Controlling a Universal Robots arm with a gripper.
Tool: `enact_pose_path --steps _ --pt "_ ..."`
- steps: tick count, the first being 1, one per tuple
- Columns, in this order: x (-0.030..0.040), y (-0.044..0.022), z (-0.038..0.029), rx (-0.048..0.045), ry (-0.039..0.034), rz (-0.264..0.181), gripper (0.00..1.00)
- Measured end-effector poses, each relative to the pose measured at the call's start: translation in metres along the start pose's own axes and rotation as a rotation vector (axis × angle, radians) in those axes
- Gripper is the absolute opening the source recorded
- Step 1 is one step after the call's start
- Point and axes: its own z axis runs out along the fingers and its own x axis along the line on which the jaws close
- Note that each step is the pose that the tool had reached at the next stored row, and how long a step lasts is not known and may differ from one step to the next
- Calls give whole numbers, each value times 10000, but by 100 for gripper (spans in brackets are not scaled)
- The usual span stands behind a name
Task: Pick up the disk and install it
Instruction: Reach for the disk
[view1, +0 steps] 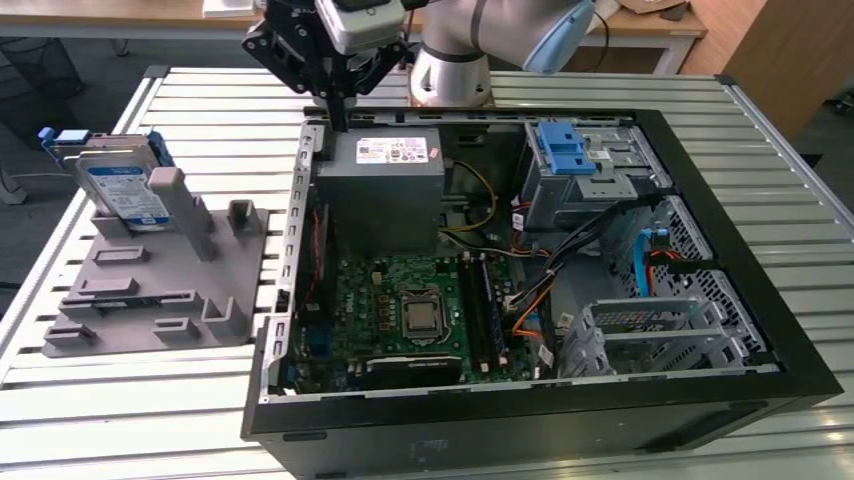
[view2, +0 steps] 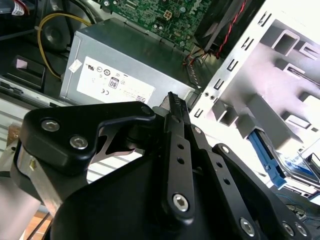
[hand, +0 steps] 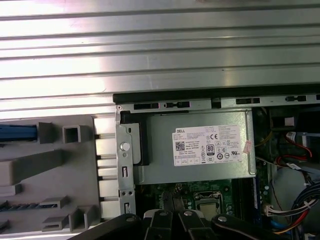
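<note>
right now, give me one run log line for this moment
gripper: shut, empty, over power supply box | disk: standing in grey holder, exterior view's left, not picked up | install: not done

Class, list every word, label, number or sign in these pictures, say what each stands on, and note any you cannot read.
White sticker on the grey power-supply box: "DELL", "CE" and "80" readable, the fine print too small to quote reliably.
White-and-blue label on the disk: print too small to read.
Motherboard: white markings too small to read.
Nothing else bears readable text.
</note>
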Motion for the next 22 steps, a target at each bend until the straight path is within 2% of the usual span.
enact_pose_path --steps 22 --pt "67 -6 5 0 0 0 11"
